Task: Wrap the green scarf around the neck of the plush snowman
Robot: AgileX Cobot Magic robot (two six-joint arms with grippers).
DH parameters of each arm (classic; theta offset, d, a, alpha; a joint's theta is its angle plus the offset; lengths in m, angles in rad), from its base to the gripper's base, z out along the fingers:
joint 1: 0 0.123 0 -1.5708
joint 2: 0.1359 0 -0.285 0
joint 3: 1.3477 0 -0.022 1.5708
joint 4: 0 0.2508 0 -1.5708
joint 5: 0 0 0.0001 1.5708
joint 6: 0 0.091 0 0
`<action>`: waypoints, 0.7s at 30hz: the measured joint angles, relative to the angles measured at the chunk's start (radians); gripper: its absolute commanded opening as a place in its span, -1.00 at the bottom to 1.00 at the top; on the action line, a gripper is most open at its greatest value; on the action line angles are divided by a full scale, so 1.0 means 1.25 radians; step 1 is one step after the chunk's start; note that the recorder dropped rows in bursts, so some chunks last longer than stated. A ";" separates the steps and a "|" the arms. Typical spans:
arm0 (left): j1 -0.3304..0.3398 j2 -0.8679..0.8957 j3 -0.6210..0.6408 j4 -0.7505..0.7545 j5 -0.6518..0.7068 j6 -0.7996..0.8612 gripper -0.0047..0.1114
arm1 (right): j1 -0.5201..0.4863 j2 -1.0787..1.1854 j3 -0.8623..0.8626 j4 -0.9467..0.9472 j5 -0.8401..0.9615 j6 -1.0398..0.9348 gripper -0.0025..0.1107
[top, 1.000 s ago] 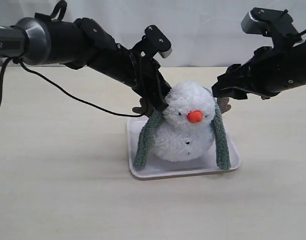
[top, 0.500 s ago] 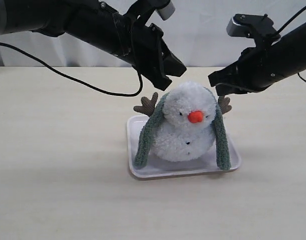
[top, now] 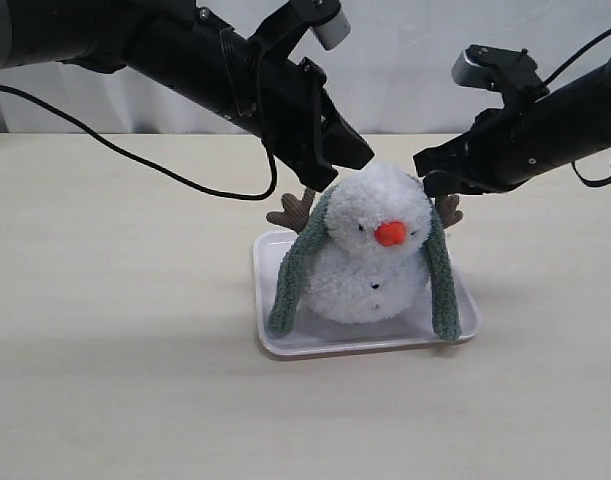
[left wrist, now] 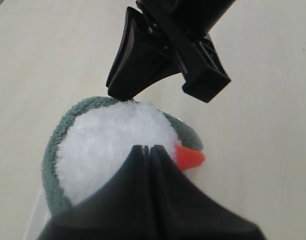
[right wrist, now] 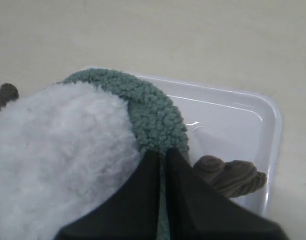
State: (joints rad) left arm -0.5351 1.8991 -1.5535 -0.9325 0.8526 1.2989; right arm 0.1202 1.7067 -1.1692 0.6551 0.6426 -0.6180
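Plush snowman (top: pixel 375 255): we saw it sitting upright in the white tray (top: pixel 268 335), its orange nose (top: pixel 389 234) facing the exterior camera and a brown branch arm (top: pixel 293 210) sticking out on each side behind the head.
Green scarf (top: pixel 289 275): it ran round the back of the head, and its two ends hung down the front, one on each side, reaching the tray floor; the ends were not crossed at the neck.
Tray: it lay flat on the pale bench (top: pixel 115 330), under the snowman.
Left claw (top: pixel 357 157): its jaws were pressed together with nothing between them, and it hung just above the top of the head.
Right claw (top: pixel 427 178): its jaws were closed, with the tips against the scarf at the other side of the head; we could not tell whether any fabric was pinched.
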 measured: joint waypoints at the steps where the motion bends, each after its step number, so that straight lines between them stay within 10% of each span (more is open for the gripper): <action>1: 0.000 0.000 0.000 0.000 0.004 -0.001 -0.92 | 0.000 0.005 0.000 0.002 0.002 -0.002 -0.88; 21: -0.003 0.000 0.000 0.016 0.006 -0.011 -0.92 | 0.000 0.036 0.000 0.005 0.035 -0.013 -0.88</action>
State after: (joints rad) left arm -0.5386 1.8991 -1.5535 -0.9128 0.8596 1.2851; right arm 0.1202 1.7516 -1.1692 0.6617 0.6860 -0.6339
